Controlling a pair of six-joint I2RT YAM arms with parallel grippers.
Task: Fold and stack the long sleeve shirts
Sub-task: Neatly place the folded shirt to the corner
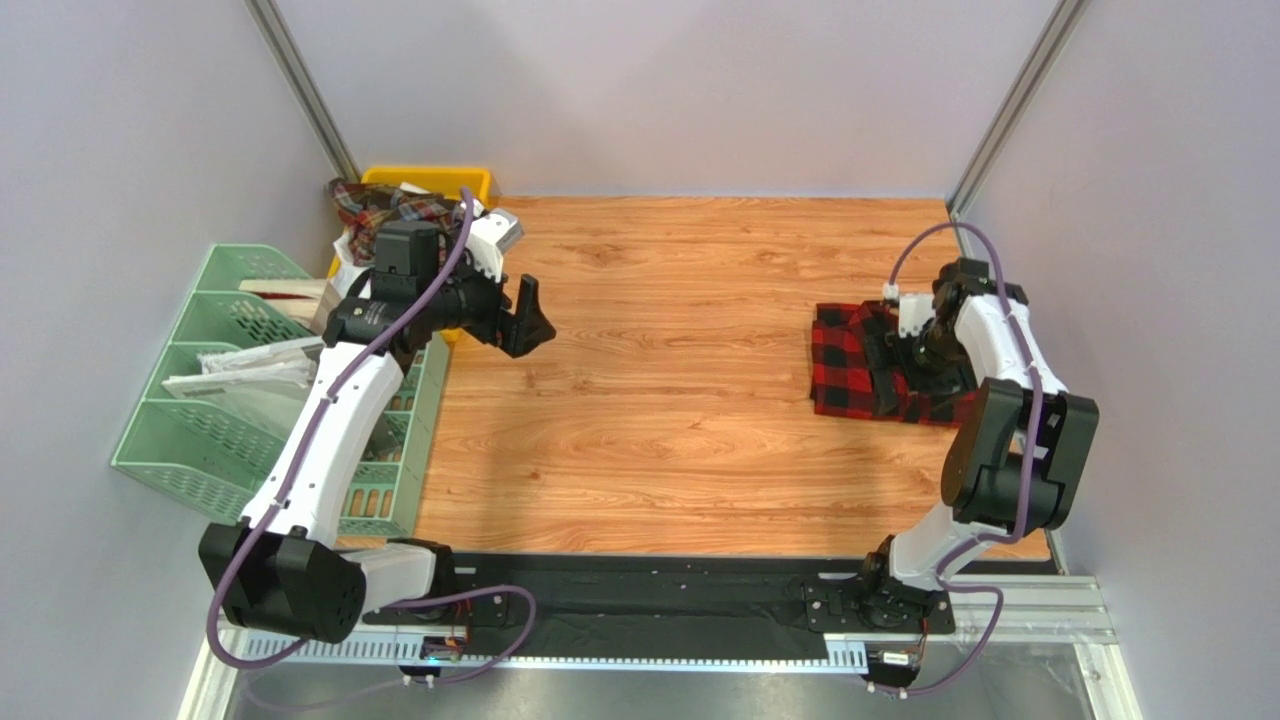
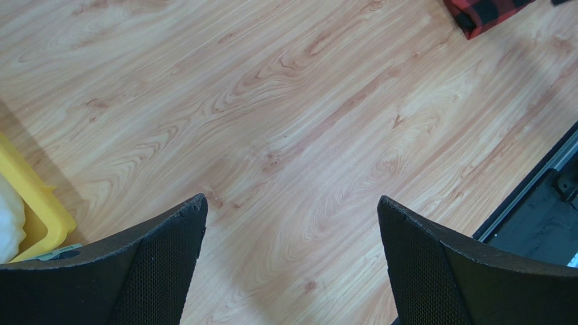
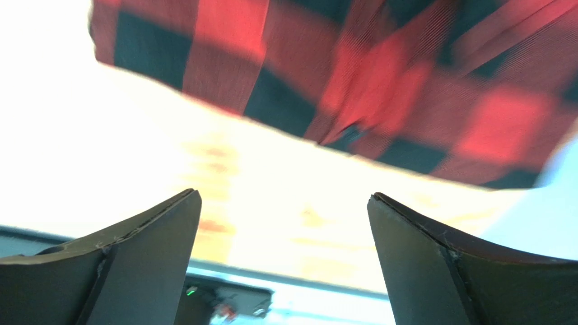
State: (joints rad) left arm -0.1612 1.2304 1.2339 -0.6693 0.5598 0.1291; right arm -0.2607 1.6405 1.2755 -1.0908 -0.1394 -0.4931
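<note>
Red-and-black shirt (image 1: 860, 360), folded into a compact block, lies at the right side of the wooden desk (image 1: 676, 405) in the top view. The right pincer (image 1: 906, 357) is over the shirt's right part, though whether it touches the cloth cannot be told. The left pincer (image 1: 526, 318) hangs above bare wood at the left, jaws apart, holding nothing. A muted plaid shirt (image 1: 373, 203) is heaped in a yellow bin (image 1: 436, 179) at the far left corner, and a green rack (image 1: 211, 390) stands beside the desk's left edge. Left wrist view: left pincer (image 2: 292, 201) spread wide and empty over wood grain; one corner of the red-and-black shirt (image 2: 483, 13) at top right, well apart; yellow bin (image 2: 37, 206) edge at left. Right wrist view: right pincer (image 3: 283, 196) spread wide with nothing between its fingers; red-and-black shirt (image 3: 380, 81) fills the upper frame, blurred; the desk below it is washed out by glare.
</note>
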